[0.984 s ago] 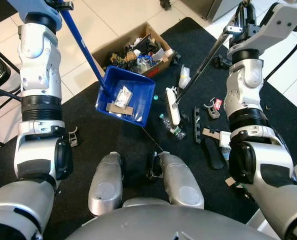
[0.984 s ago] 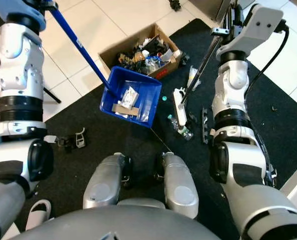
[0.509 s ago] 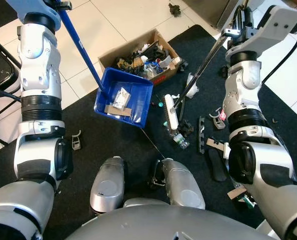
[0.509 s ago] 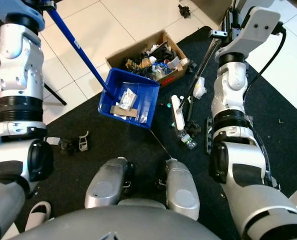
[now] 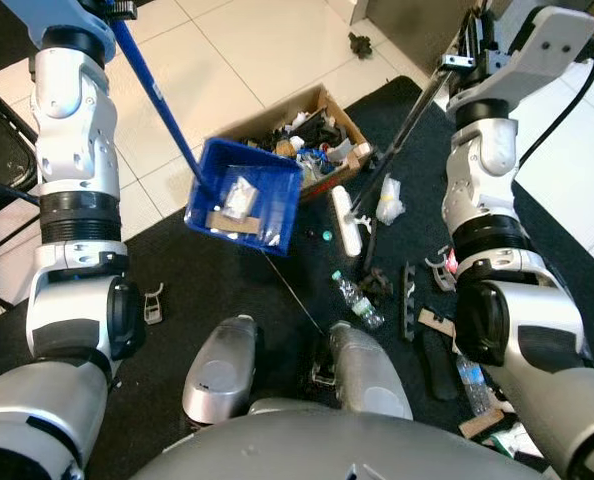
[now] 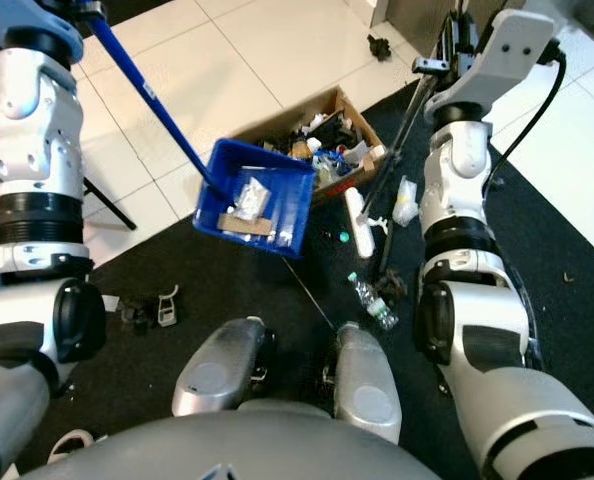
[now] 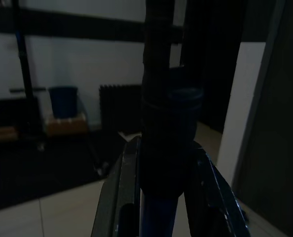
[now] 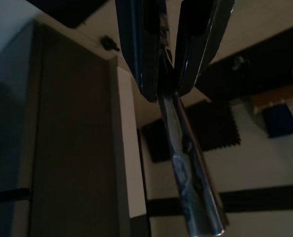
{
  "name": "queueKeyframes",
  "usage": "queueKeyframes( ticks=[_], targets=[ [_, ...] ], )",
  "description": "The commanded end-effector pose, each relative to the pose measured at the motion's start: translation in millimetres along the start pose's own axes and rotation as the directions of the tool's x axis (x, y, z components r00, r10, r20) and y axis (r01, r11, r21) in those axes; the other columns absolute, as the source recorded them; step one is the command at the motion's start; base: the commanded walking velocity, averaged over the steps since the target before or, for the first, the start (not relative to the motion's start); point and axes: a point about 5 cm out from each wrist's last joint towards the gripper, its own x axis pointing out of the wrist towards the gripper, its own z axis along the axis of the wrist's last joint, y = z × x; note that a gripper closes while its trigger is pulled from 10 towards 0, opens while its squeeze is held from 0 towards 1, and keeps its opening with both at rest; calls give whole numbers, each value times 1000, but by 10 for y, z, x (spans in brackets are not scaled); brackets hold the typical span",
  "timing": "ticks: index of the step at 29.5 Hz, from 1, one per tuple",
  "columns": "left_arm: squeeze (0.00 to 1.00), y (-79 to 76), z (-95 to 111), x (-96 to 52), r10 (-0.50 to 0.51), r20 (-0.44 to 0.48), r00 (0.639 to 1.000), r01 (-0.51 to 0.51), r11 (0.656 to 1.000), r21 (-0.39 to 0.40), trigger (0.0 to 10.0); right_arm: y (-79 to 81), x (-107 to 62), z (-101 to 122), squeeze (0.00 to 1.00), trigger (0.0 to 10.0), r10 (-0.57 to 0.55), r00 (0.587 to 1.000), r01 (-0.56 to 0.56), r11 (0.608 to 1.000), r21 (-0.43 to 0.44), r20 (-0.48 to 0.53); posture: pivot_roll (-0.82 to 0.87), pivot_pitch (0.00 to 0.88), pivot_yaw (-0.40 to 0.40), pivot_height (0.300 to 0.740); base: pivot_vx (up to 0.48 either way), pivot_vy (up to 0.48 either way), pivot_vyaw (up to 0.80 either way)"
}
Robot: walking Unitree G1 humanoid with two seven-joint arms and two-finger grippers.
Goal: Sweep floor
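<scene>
Above the box (image 5: 307, 125), the right gripper (image 8: 168, 74) is clamped on the broom's (image 5: 392, 140) dark pole, and the left gripper (image 7: 159, 197) is closed around the dustpan's (image 5: 242, 205) blue handle. Since a second ago the broom head (image 5: 346, 220) has moved from among the litter, still just beside the box's near corner, and the dustpan, holding paper scraps, is still up against the box's near side. A bottle (image 5: 358, 301) and black clips (image 5: 409, 286) that lay by the brush head now sit well behind it, unswept on the mat (image 5: 227, 290). My judgement: the robot is closing on the box to empty the pan, with more litter left to gather afterward.
</scene>
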Motion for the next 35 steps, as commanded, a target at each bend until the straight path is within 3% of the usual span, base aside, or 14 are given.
queueKeyframes(
  ticks=[1, 35],
  targets=[
    [0, -8, 76, 14, -8, 44, 999, 8, 1000, -3, 10000, -48, 22, 60, 0, 10000, -14, 999, 14, 1000, -2, 31, 176, 0, 2, 740, 480, 0, 0],
    [0, 45, 75, 9, 4, 46, 999, -5, 1000, 12, 10000, -53, -4, 27, 0, 10000, -18, 1000, 18, 1000, -1, 21, 182, 0, 6, 740, 465, 0, 0]
  ],
)
